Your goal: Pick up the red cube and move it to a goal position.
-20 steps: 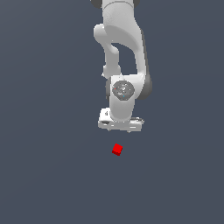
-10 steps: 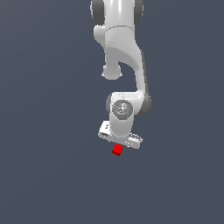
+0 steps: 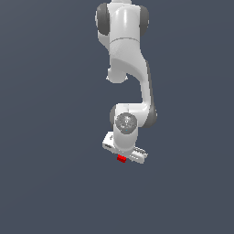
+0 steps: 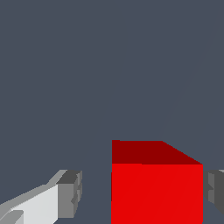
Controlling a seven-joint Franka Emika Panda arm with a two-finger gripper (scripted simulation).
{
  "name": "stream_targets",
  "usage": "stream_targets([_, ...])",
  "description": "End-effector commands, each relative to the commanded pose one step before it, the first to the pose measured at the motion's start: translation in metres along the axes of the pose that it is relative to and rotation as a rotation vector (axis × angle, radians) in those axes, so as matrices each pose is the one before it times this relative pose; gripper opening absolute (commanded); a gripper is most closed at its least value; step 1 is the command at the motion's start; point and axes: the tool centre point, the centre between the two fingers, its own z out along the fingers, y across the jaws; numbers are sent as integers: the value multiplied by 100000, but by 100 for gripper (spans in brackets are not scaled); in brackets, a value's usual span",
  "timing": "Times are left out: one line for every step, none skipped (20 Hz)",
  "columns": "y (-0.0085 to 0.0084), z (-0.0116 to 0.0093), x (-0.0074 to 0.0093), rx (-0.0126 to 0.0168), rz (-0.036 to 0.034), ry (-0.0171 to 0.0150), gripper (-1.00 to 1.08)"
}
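Observation:
The red cube (image 3: 121, 158) lies on the dark grey floor, mostly hidden under the white gripper (image 3: 125, 154) in the exterior view. In the wrist view the cube (image 4: 156, 192) is between the two grey fingertips (image 4: 70, 194). My gripper (image 4: 144, 194) is lowered around the cube and open. One finger stands a clear gap away from the cube. The other sits very close to the cube's opposite side.
The plain dark grey floor (image 3: 55, 183) stretches all around. The white arm (image 3: 125, 68) reaches down from the top of the exterior view. No other object shows.
The arm has come down over the cube. The cube, in plain sight below the gripper a second ago, now sits between the fingers and is mostly covered.

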Motion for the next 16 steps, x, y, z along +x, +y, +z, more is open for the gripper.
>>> stream_targets([-46,128,221,69,772,210,100])
stream_targets([-2,11,13,2,48,9,100])
stream_targets([0,0,0,0,0,0,-100])
stream_targets([0,0,0,0,0,0,-100])
stream_targets([0,0,0,0,0,0,-100])
stream_targets([0,0,0,0,0,0,-100])
stream_targets([0,0,0,0,0,0,-100])
stream_targets([0,0,0,0,0,0,-100])
stream_targets([0,0,0,0,0,0,-100])
stream_targets([0,0,0,0,0,0,-100])
stream_targets([0,0,0,0,0,0,-100])
stream_targets([0,0,0,0,0,0,-100])
stream_targets([4,-27,-12,0,0,0,-100])
stream_targets([5,-26,-1,0,0,0,-100])
stream_targets([15,-79,-4,0,0,0,-100])
stream_targets([25,-132,-6,0,0,0,-100])
